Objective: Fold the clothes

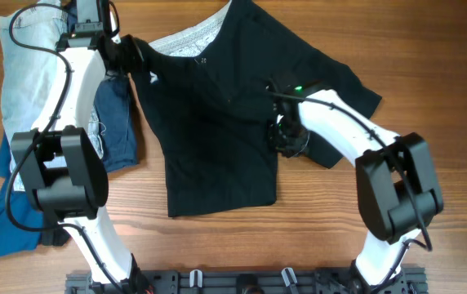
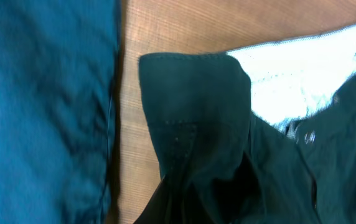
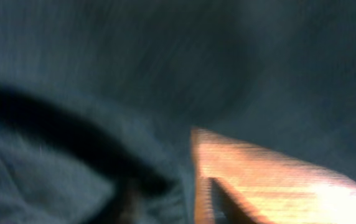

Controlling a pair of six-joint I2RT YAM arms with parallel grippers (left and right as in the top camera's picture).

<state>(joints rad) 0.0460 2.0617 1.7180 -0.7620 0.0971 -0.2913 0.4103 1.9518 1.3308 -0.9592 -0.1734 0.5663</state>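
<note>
The black shorts point(image 1: 209, 122) lay spread on the table point(image 1: 438, 49) between the two grippers. The left gripper point(image 1: 140, 67) was closed, and from the way the cloth bunched toward it, it seemed to pinch the waistband corner point(image 2: 190, 112). The right gripper point(image 1: 286, 137) was down on the inner edge of the far leg. Its wrist view was smeared, so I could not tell whether its jaws stood wide or narrow — nor whether any cloth lay between them. That was the main risk: a pinch that caught only the top layer, or nothing, would let the leg drag and crumple in the fold. Just outside the left gripper lay the navy garment point(image 1: 115, 135) and the pale denim shorts point(image 1: 25, 73) — a low sweep there might snag them. An uneven pull between the two grips would skew the fold.
</note>
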